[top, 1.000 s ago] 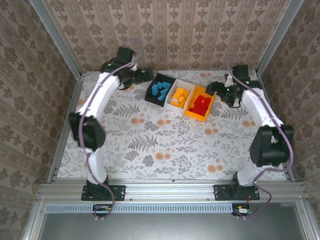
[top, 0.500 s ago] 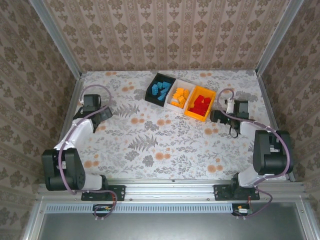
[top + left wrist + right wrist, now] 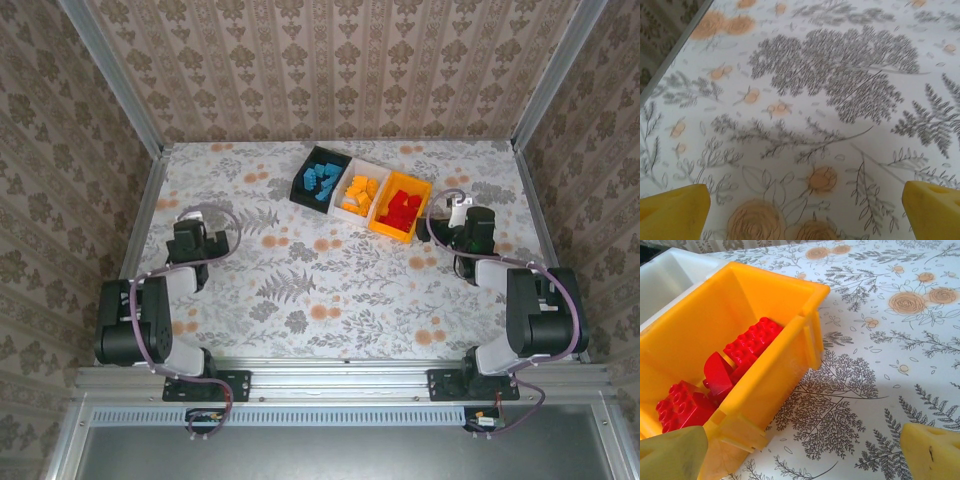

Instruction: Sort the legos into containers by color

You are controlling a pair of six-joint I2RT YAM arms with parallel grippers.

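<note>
While red legos lie in the orange-yellow bin, right gripper released near it, left gripper released over floral table.

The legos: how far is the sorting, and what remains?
Done: blue legos lie in the black bin, orange legos in the white bin, red legos in the orange-yellow bin. In hand: nothing; the left pincer and right pincer are open and empty. Left: no loose brick visible.

no readable text, label, brand, number or sign on anything in view
</note>
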